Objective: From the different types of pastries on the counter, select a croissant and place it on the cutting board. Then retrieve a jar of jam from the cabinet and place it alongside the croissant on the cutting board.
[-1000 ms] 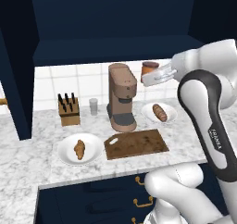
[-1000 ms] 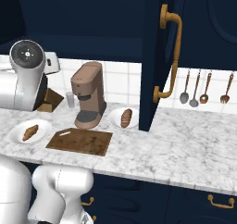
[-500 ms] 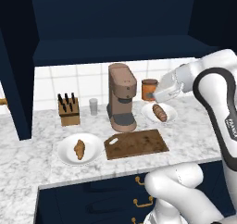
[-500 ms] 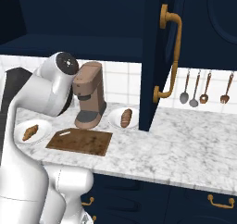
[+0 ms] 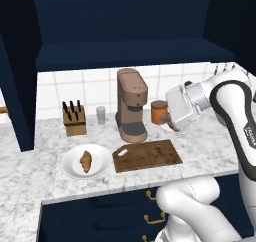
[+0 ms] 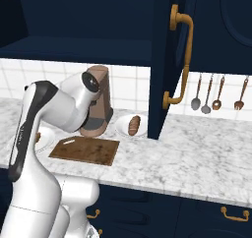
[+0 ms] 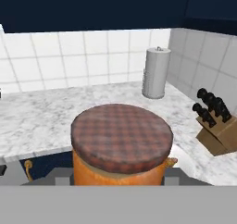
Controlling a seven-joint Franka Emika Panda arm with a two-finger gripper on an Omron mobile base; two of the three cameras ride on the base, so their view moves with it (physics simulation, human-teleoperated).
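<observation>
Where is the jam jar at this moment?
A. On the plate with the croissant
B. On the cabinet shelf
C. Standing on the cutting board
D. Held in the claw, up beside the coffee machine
D: the jam jar sits gripped in the claw, above the counter, beside the coffee machine; the cutting board lies bare.

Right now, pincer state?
Pincer: shut on the jam jar, carried in the air beside the coffee machine.
</observation>
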